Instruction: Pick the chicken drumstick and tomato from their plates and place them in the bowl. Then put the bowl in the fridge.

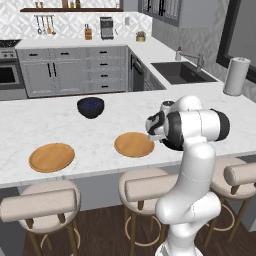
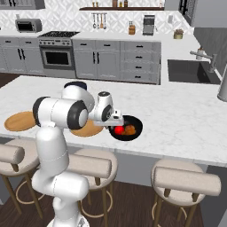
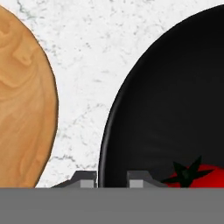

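Hand view, item one: the wide, shallow glossy black bowl, whose rim runs between the two dark fingertips of our gripper, jaws drawn close on it. Contents: the small round red tomato and the golden-brown chicken drumstick. Adjacent: two tan wooden plates, near and left, both bare. We judge the filling step complete, the bowl being seized. Next call: a level lift, then carriage to the fridge.
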